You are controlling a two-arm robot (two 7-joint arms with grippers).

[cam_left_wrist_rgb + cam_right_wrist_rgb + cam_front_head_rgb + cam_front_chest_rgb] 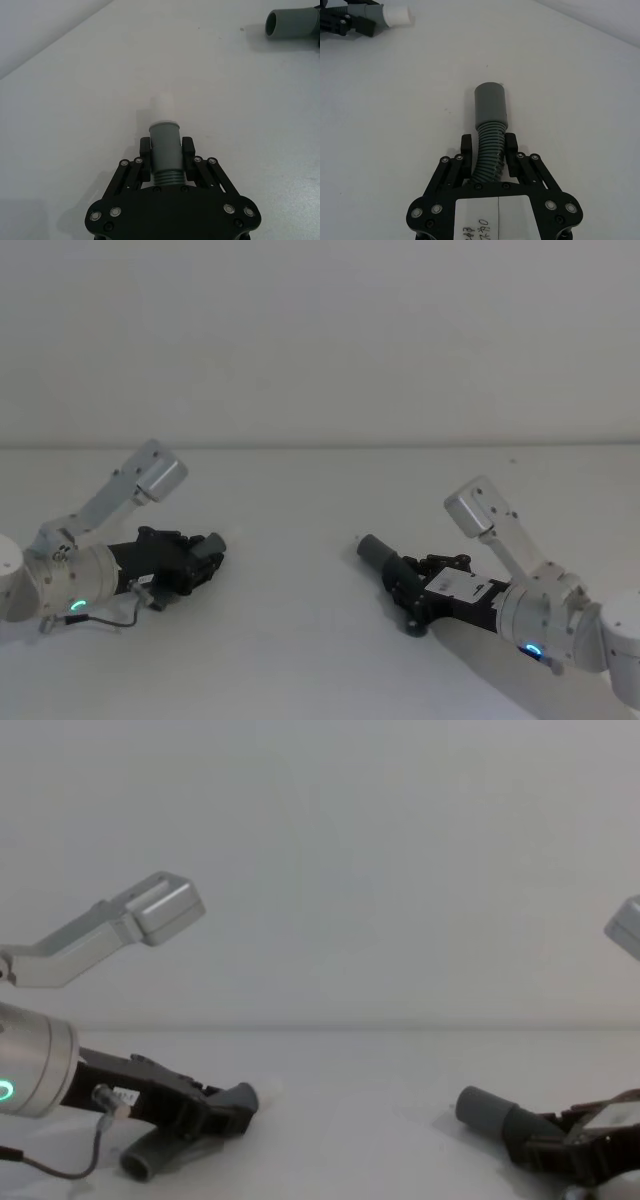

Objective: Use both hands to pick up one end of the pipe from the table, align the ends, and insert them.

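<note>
**Head view.** Shows the black plastic two-finger left gripper and the matching right gripper low over the plain white tabletop, well apart and turned toward each other. Shows the smooth, wider grey socket cuff jutting ahead of the right jaws.

**Left wrist view.** Shows the left jaws closed on the short dark grey corrugated hose piece at its smooth grey collar, with the short white spigot tip projecting ahead of them. Places the socket cuff far ahead of these jaws and off their axis.

**Right wrist view.** Shows the right jaws closed on the longer dark grey corrugated hose piece just behind the socket cuff, bent slightly out of line with the jaws. Places the white spigot tip far ahead and to one side.

**Chest view.** Shows both ends pointing inward across a wide gap. Shows the short hose piece trailing down behind the left jaws to the tabletop.

**Progress (judged).** Both ends grasped; aligning the ends and inserting spigot into cuff not yet done.

**Surroundings.** Matte, unmarked white tabletop, meeting a plain pale wall along a straight edge.
</note>
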